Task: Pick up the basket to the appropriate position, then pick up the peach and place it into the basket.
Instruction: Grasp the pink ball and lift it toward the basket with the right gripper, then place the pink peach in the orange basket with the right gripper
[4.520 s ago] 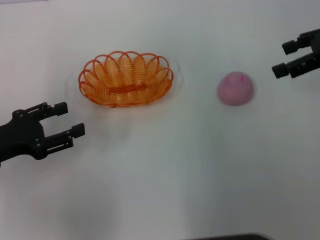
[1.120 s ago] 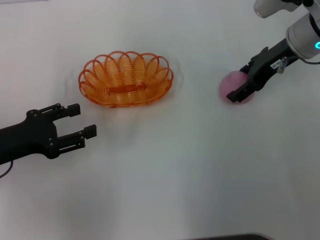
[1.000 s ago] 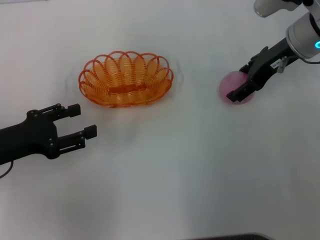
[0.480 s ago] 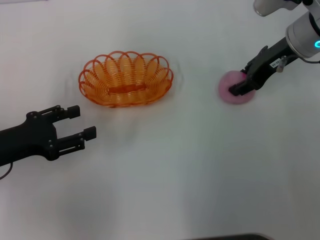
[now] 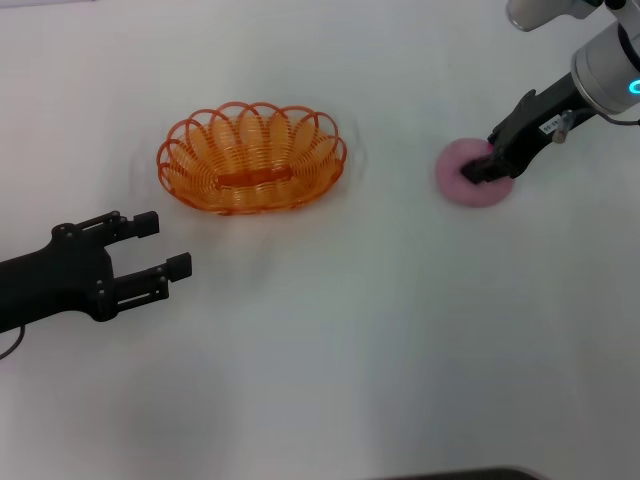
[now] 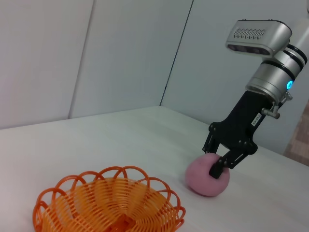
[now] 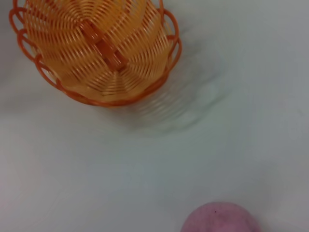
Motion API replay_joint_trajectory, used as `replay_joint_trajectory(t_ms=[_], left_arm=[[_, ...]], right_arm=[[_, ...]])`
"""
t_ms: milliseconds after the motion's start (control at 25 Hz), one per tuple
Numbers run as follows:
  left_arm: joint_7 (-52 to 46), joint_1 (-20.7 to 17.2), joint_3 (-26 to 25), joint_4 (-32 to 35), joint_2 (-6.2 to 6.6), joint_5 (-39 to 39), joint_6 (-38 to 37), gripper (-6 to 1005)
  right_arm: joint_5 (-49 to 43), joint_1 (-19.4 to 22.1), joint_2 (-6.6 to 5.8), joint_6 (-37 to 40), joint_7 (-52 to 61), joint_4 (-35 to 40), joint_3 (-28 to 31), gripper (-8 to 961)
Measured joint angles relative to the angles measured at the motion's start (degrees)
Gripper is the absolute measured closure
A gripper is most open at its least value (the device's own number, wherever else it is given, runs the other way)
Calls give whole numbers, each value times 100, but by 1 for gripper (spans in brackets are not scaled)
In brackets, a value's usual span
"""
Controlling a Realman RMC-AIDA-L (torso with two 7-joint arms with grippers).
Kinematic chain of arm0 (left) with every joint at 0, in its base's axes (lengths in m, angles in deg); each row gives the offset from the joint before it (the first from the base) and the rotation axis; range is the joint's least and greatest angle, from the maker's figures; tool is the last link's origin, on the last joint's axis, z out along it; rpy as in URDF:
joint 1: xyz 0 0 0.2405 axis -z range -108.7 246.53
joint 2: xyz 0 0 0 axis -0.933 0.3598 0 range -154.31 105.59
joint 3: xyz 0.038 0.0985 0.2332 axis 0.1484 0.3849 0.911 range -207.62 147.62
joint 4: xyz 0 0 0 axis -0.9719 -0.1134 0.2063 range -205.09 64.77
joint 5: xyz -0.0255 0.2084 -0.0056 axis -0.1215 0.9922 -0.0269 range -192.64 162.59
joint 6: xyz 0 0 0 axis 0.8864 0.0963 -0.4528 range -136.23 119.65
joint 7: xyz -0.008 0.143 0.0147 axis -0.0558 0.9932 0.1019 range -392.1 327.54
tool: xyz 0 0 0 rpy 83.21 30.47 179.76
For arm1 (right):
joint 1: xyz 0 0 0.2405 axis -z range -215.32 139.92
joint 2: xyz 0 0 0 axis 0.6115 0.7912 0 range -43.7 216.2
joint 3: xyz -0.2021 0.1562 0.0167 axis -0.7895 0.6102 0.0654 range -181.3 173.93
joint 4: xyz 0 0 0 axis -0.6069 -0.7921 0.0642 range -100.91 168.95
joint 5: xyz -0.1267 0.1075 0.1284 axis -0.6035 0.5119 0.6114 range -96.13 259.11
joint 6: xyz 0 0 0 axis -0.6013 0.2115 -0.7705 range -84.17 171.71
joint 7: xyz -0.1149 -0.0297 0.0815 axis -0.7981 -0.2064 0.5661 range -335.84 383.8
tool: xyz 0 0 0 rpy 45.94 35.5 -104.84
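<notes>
The orange wire basket (image 5: 250,160) sits empty on the white table at the back left, also seen in the left wrist view (image 6: 106,203) and the right wrist view (image 7: 96,48). To its right lies the pink peach (image 5: 455,182), still resting on the table. My right gripper (image 5: 478,168) comes down on it from the far right, its black fingers pressed into the fruit's top and right side. The left wrist view shows the peach (image 6: 203,180) dented under that grip (image 6: 219,162). My left gripper (image 5: 163,244) hovers open, in front of the basket and to its left, holding nothing.
The white table (image 5: 350,350) stretches bare between basket and peach and across the front. A dark edge (image 5: 450,474) shows at the bottom of the head view. Grey wall panels (image 6: 120,48) stand behind the table.
Over the last second my right gripper's fingers drew together onto the peach, which now looks slightly squashed. The left gripper and the basket held still.
</notes>
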Motion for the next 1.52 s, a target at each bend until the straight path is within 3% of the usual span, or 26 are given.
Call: replay_joint_trajectory(t_ms=[200, 400, 840, 1520], left_arm=[[0, 0, 0, 0, 0, 0, 9, 259], [0, 0, 0, 0, 0, 0, 11, 259], [-1, 0, 0, 0, 0, 0, 17, 259], [-10, -35, 1, 0, -17, -1, 65, 260]], right_arm=[[0, -3, 0, 3, 2, 12, 0, 700], [-5, -6, 0, 8, 3, 20, 0, 731], [-6, -7, -1, 115, 3, 121, -51, 729], [55, -15, 63, 1874, 302, 2436, 29, 727]])
